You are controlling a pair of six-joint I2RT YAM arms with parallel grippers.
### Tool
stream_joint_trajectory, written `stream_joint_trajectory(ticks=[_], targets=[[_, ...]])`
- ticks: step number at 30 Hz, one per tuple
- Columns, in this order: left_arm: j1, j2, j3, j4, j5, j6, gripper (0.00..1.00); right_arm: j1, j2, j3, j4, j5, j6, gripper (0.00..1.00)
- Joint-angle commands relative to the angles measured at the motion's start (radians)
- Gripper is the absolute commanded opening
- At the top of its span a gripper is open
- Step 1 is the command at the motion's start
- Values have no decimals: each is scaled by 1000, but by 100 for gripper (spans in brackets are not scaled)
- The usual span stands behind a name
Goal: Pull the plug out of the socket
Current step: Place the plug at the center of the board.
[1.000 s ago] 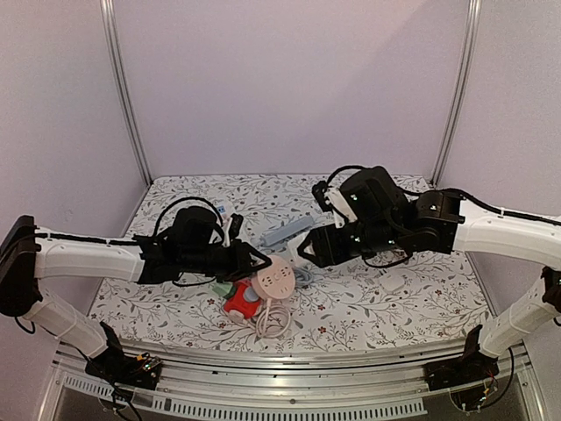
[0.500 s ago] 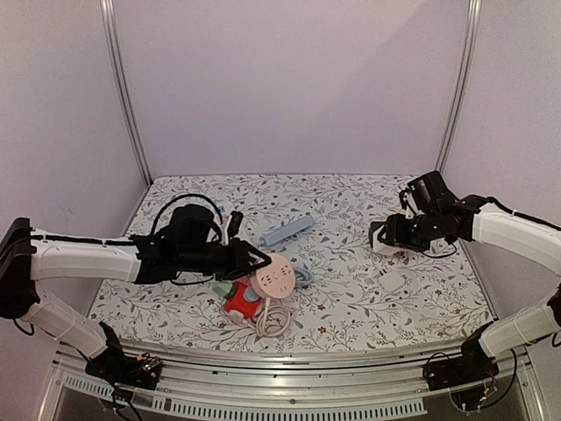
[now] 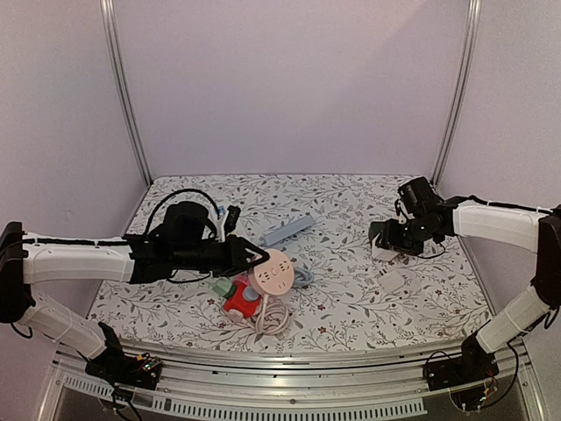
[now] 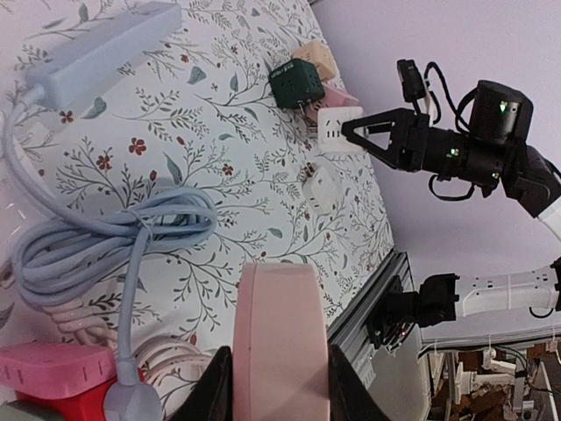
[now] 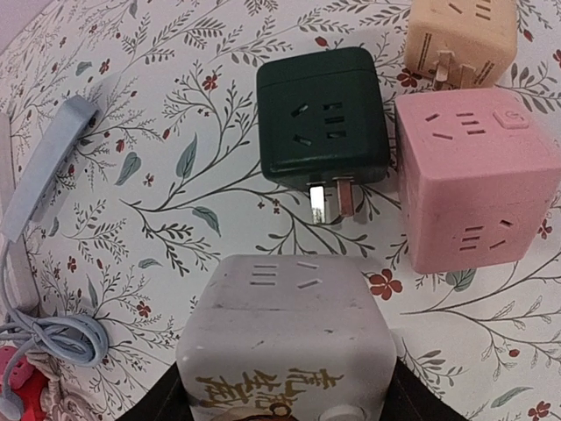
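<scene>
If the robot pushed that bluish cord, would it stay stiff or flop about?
Probably floppy: the bluish cord lies in loose bundled loops. It would likely slide and bend rather than roll. Its end joins the blue-grey power strip, so that might drag along.

Overhead view. The left arm (image 3: 79,261) rises from its base to an elbow at the far left edge, then runs its forearm level toward the centre. The left gripper (image 3: 260,258) points right, its jaws closed narrowly on the rim of the pink socket (image 3: 276,276). The right arm (image 3: 495,219) folds at the right edge and reaches its forearm leftward, wrist tipped down. The right gripper (image 3: 379,239) sits low, jaws set wide and clamped on both sides of the white cube plug (image 5: 285,342).
</scene>
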Motion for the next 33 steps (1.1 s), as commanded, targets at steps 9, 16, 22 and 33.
stream_joint_trajectory(ticks=[9,16,22,33], targets=[[9,-18,30,-17,13,29,10,-11,109,59,39,72,-11,41],[7,-8,39,-9,29,32,10,-14,140,62,39,86,-17,45],[-3,-1,46,2,47,47,10,-18,155,62,38,85,-13,55],[-38,70,123,-2,52,66,10,-20,83,62,9,90,-17,92]])
